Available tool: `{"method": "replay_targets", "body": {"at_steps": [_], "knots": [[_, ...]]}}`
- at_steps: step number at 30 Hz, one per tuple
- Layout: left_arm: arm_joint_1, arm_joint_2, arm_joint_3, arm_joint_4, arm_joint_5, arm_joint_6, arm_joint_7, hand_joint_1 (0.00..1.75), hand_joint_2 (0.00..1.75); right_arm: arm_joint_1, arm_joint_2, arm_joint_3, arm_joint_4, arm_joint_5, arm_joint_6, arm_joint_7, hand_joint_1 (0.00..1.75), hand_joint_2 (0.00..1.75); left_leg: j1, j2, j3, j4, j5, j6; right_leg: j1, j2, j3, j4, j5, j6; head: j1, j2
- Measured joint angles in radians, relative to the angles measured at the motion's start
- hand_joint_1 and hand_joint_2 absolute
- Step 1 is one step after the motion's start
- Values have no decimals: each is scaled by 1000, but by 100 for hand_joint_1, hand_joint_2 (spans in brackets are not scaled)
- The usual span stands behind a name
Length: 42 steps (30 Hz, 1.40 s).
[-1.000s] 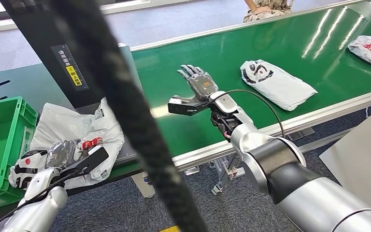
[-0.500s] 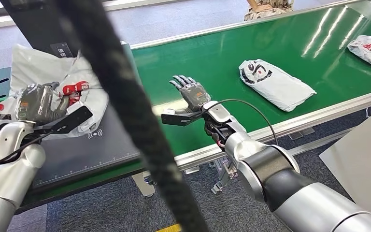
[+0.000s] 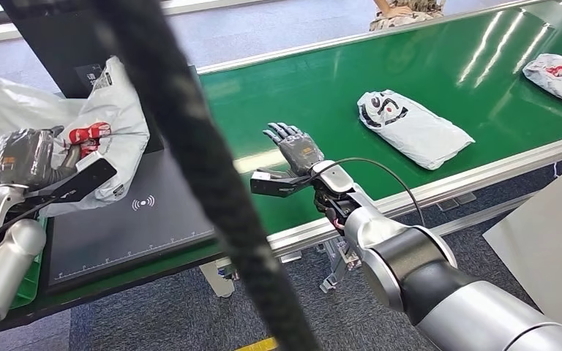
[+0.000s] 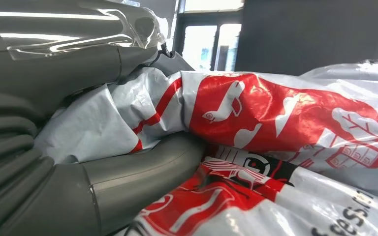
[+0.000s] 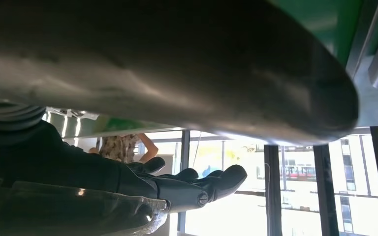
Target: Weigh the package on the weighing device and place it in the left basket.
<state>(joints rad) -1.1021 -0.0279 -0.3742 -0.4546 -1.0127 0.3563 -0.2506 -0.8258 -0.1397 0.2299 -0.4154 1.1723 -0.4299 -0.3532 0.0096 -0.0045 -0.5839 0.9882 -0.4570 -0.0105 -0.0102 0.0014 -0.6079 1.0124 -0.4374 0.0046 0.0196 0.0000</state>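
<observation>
At nine o'clock, above the dark weighing device [image 3: 128, 219]: package [image 3: 106, 124], gripped by left hand [image 3: 25, 157], fingers closed around its plastic. Right hand [image 3: 296, 146]: fingers spread, empty. Basket apparently just beyond the left edge; carry level, release low.

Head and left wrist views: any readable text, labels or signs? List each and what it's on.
Wireless-wave sign, no words: on the dark scale platform.
Ruler tick marks along the platform's near edge: numbers too small to read.
Label on the dark upright panel: mostly hidden behind the held package.
"...ess..." fragment, cut off: on the package held by the left hand.
Red graphics on the belt packages: no legible words.
</observation>
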Motion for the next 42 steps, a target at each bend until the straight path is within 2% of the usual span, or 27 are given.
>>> {"method": "replay_targets", "body": {"at_steps": [4,12,15,17,25,33,39,40,41,42], "knots": [[14,19,0,12,1,0,0,175,175,3,-6,-6,0,0,0,0,0,0,0,-1,-1,0,0,0,0,0,0,0,0,0,0,0],[17,27,0,22,1,-1,2,174,175,5,-6,-8,0,0,0,0,0,0,0,-1,-2,0,0,0,0,0,-1,0,0,0,0,0],[23,41,0,27,0,-8,33,175,175,5,-7,-10,0,0,-1,1,0,0,0,0,-2,0,0,0,0,0,-1,0,0,0,0,0],[38,67,1,35,3,-11,60,175,175,7,-10,-13,0,-1,-3,2,0,0,0,3,-1,0,0,0,0,2,-1,0,0,0,0,0],[149,263,48,82,36,12,130,175,175,40,-51,-43,0,-17,-20,-16,0,0,1,9,0,-2,-1,-1,1,8,-2,0,0,-1,0,0],[209,482,137,103,65,13,190,175,175,46,-53,-47,0,-1,-19,-14,0,0,1,27,8,-5,-5,-5,1,25,-1,1,1,-3,0,0],[249,624,204,104,63,-1,175,175,175,63,-51,-54,0,-1,-19,-14,0,0,1,29,11,-7,-4,-5,2,28,-2,1,1,-4,0,0],[256,640,214,104,63,-1,173,158,175,64,-51,-54,0,-1,-19,-14,0,0,1,28,11,-7,-4,-5,2,28,-2,1,1,-4,0,0],[262,651,223,104,63,-1,174,115,175,65,-50,-54,0,-1,-19,-14,0,0,1,28,10,-7,-4,-5,2,27,-2,1,1,-4,0,0],[268,660,231,104,63,-2,177,71,131,65,-48,-54,0,-1,-18,-14,0,0,1,27,10,-7,-4,-5,2,27,-2,1,1,-4,0,0]]}}
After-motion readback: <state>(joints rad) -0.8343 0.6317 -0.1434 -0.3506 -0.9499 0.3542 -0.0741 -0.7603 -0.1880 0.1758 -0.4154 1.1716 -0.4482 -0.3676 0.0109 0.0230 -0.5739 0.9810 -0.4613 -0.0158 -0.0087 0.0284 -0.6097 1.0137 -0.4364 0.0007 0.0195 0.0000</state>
